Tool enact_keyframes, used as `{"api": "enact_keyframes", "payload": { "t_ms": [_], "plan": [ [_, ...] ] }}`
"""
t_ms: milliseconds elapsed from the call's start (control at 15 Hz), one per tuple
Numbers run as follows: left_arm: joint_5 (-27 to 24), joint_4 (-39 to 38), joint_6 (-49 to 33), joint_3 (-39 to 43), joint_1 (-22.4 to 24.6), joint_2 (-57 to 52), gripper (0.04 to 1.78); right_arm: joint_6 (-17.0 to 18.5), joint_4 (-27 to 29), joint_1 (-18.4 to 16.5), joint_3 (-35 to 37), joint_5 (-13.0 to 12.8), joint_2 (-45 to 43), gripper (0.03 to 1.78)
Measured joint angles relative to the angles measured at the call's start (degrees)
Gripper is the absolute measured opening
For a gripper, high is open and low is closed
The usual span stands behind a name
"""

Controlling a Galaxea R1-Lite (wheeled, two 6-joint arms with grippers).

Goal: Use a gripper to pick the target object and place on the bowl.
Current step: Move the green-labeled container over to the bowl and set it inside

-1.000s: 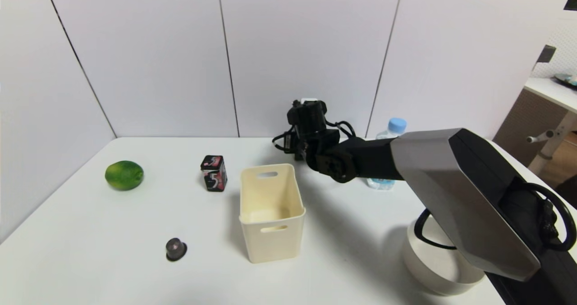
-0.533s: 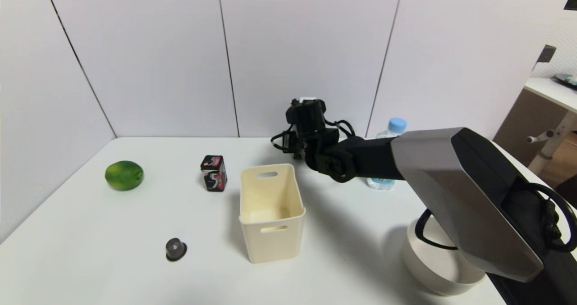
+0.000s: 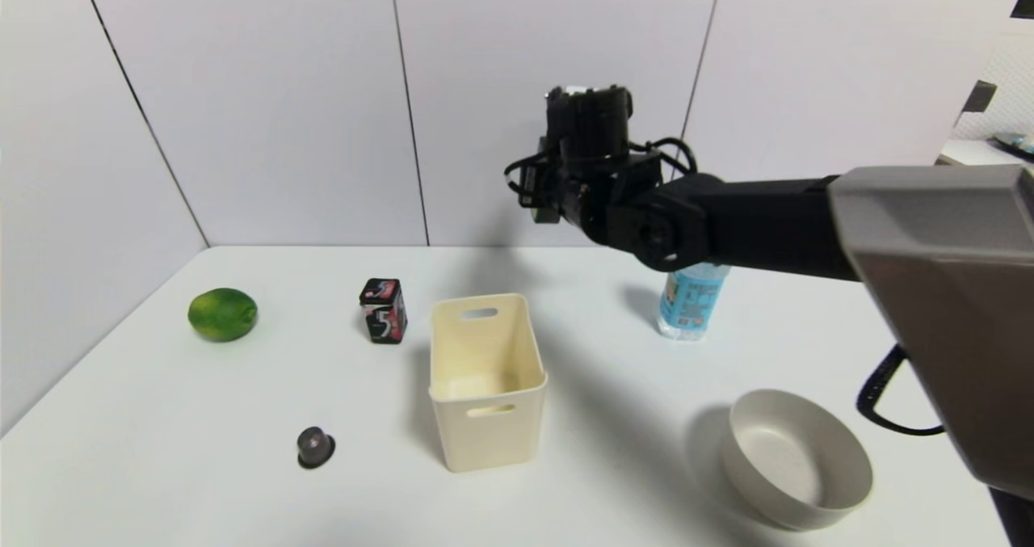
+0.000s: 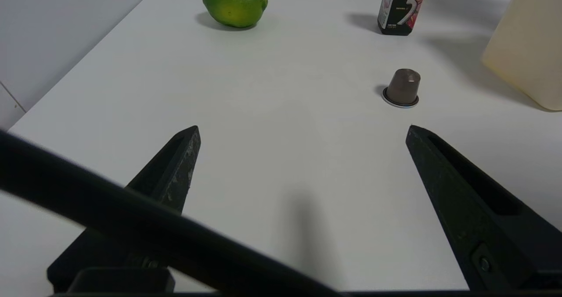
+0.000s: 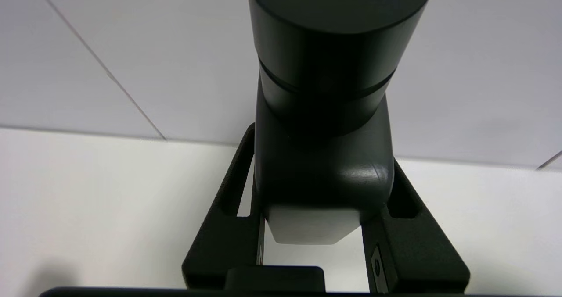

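The right claw (image 3: 588,115) is high above the back of the surface (image 3: 202,401), its fingers (image 5: 228,227) clamped on either side of the black bottle (image 5: 322,108). In the right wrist view the bottle fills the space between them, round black cap nearest the camera, clear of the white top below. From the head view the bottle itself is hard to make out behind the wrist and cables.

The bowl (image 3: 796,458) sits empty at the near right of the surface, well apart from the raised claw. The water bottle (image 3: 691,300) stands between them, under the forearm. The cream bin (image 3: 485,381) is in the middle, with the black and red box (image 3: 382,310) just beyond its left side, the lime (image 3: 222,313) far left, and a small dark capsule (image 3: 315,447) near the front.

The left claw (image 4: 303,134) is low over the near left, fingers spread wide, gripping nothing, with the capsule just ahead of it.
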Motion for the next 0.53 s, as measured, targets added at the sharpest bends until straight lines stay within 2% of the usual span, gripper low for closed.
{"api": "enact_keyframes", "payload": {
  "t_ms": [133, 267, 533],
  "plan": [
    [0.0, 0.0, 0.0, 0.0, 0.0, 0.0, 1.69, -0.8, 1.6, -0.6, 1.0, 2.4, -5.4, 0.6],
    [0.0, 0.0, 0.0, 0.0, 0.0, 0.0, 1.69, -1.2, 3.5, -1.9, 4.3, 6.8, -12.2, 0.6],
    [0.0, 0.0, 0.0, 0.0, 0.0, 0.0, 1.69, -1.5, 6.8, -5.5, 18.2, 13.7, -26.8, 0.6]
  ]
}}
